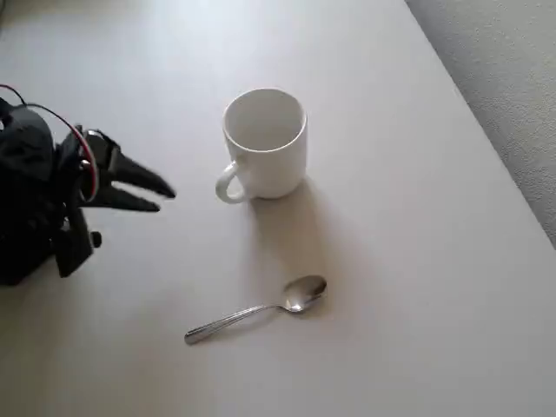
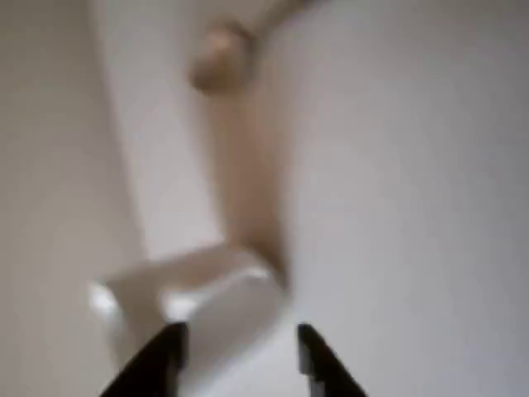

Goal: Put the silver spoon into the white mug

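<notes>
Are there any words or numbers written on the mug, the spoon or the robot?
None can be read.
White mug: plain, no print.
Silver spoon: any stamp on it is too small to tell.
Gripper: black, no label seen.
The wrist view is too blurred to read anything.

The silver spoon [image 1: 261, 308] is gleaming as polished metal, its bowl mirroring the light. The white mug [image 1: 265, 143] is showing glossy, smooth ceramic, white inside too. The table [image 1: 417, 287] is looking matt, pale and smooth. The gripper [image 1: 165, 198] is reading as dull black plastic, its fingers [image 2: 161, 360] matt.
</notes>
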Controlling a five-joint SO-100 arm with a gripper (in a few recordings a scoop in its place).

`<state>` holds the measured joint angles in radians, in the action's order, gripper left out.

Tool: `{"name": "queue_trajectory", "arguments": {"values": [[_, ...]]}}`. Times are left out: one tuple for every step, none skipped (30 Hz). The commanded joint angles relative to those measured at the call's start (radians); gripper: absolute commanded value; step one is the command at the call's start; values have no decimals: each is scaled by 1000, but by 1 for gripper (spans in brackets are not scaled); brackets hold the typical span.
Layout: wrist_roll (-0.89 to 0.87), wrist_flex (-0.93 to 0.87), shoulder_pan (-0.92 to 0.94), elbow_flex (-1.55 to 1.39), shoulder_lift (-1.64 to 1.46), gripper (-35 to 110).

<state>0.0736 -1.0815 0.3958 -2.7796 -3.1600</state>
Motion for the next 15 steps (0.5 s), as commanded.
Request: {"name": "queue_trajectory", "arguments": {"values": [[-156, 74, 94, 396, 538, 25], [-192, 54, 117, 506, 695, 30], [-225, 26, 137, 615, 833, 30], [-258, -9, 153, 719, 959, 30], [-299, -48, 167, 810, 1069, 30], [-350, -86, 183, 899, 1167, 30], [-383, -115, 195, 974, 1252, 30], [-416, -133, 207, 1035, 1324, 29], [-449, -143, 218, 1088, 1382, 29], [-482, -144, 227, 1129, 1431, 29], [-511, -144, 236, 1160, 1471, 29], [-537, -147, 241, 1190, 1508, 29], [-558, -160, 242, 1226, 1546, 29], [-575, -166, 242, 1249, 1577, 29], [-588, -166, 242, 1266, 1603, 27]]}}
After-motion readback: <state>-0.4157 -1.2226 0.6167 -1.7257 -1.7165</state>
